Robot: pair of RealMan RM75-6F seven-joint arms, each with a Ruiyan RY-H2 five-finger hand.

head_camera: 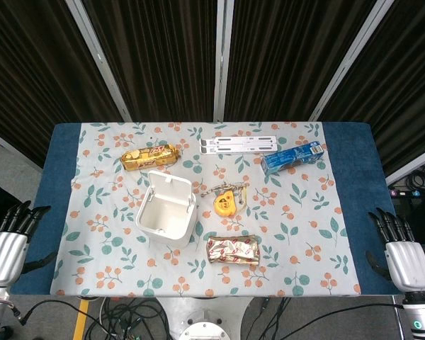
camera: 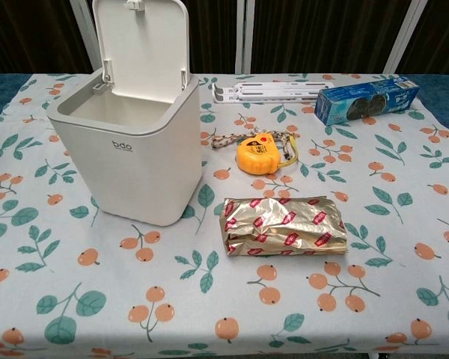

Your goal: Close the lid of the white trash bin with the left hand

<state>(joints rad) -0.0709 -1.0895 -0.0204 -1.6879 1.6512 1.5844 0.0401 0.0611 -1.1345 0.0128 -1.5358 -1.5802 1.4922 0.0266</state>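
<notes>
The white trash bin [head_camera: 166,214] [camera: 127,153] stands left of the table's middle with its lid [head_camera: 171,188] [camera: 140,46] raised upright at the back, so the empty inside shows. My left hand [head_camera: 9,241] hangs off the table's front left corner, fingers straight and apart, holding nothing, far from the bin. My right hand [head_camera: 401,251] sits off the front right corner, also spread and empty. Neither hand appears in the chest view.
A yellow tape measure [head_camera: 224,202] [camera: 260,155] lies right of the bin, a gold foil pack [head_camera: 233,250] [camera: 284,225] in front of it. Behind are a gold snack bag [head_camera: 150,156], a white folding stand [head_camera: 239,145] [camera: 273,91] and a blue box [head_camera: 292,157] [camera: 367,99].
</notes>
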